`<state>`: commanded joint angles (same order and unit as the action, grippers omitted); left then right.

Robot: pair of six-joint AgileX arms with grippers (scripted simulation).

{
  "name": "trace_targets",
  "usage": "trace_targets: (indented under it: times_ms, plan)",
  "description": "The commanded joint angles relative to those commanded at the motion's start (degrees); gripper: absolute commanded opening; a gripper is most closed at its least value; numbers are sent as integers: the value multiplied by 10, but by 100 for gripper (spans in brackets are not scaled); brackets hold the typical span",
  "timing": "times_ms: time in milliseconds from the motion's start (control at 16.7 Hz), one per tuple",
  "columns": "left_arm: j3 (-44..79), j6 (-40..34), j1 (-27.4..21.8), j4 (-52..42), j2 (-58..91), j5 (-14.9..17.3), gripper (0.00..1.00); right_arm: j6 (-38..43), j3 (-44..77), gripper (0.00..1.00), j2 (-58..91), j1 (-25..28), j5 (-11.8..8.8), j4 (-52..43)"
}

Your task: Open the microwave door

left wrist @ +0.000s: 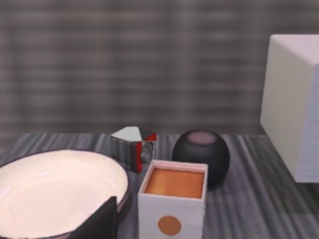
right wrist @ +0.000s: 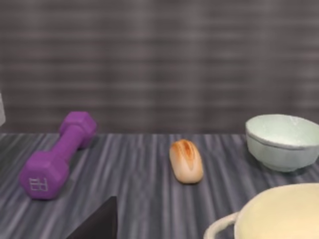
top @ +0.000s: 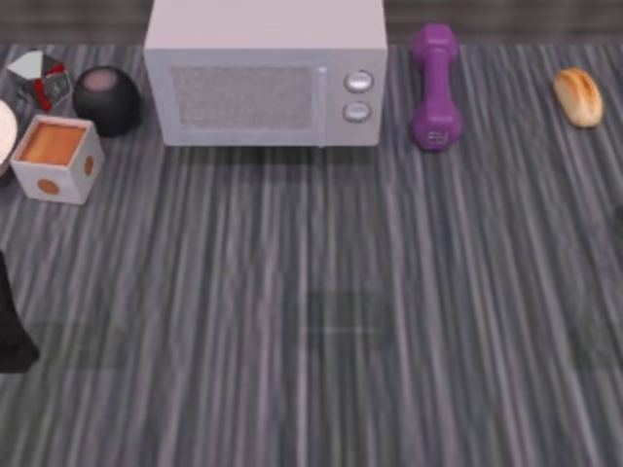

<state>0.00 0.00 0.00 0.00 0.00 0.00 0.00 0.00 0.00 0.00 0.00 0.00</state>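
Note:
The microwave stands at the back middle of the table, white and boxy, with two silver knobs on the right of its front. The microwave door with its grey mesh window lies flush against the front, closed. In the left wrist view the microwave's side shows large at the right edge. My left arm sits at the table's left edge, far from the door; one dark finger shows, with nothing against it. My right arm is off the right edge; one finger shows, nothing touching it.
Left of the microwave stand a black round speaker, a white-and-orange cube, a small red-and-grey block and a white bowl. To the right lie a purple dumbbell, a bread roll, a pale green bowl and a cream pot.

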Motion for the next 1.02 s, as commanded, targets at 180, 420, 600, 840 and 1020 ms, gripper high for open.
trace_targets:
  times_ms: [180, 420, 600, 840, 1020]
  plan:
    - [5, -1, -2, -4, 6, -1, 100, 0, 0, 100, 0, 0, 0, 0]
    - [85, -22, -29, -57, 87, -13, 100, 0, 0, 100, 0, 0, 0, 0]
    - [208, -52, -65, -128, 209, -30, 100, 0, 0, 100, 0, 0, 0, 0]
    - [437, -106, -125, -245, 426, -59, 100, 0, 0, 100, 0, 0, 0, 0]
    - [640, -152, -175, -337, 607, -82, 100, 0, 0, 100, 0, 0, 0, 0]
